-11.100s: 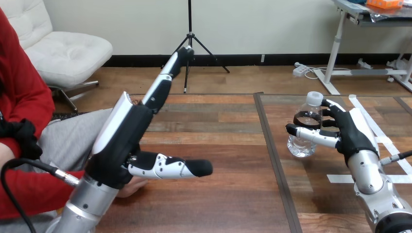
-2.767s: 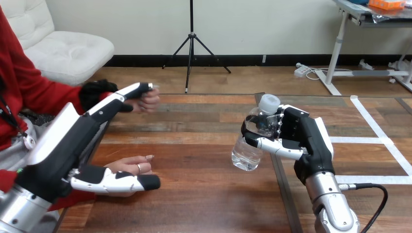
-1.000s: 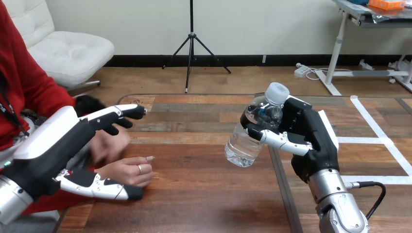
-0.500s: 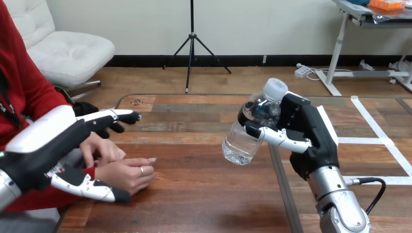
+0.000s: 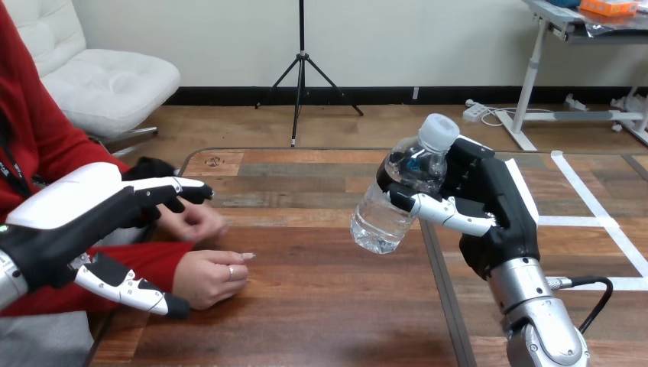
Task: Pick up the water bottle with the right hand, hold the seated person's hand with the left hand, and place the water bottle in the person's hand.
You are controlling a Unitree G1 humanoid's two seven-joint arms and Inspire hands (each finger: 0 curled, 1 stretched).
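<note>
Wooden desk: right robot hand grips tilted water bottle; left robot hand, fingers partly bent, flanks person's nearer hand, contact unclear.

Clear glossy plastic water bottle

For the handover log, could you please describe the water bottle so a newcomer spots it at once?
Over the middle of the wooden table hangs the right hand. Its curled fingers grip the water bottle: clear, white-capped, tilted, off the tabletop.

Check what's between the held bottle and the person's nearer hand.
Head view: just bare table between the water bottle in the right hand and the person's nearer hand.
</note>
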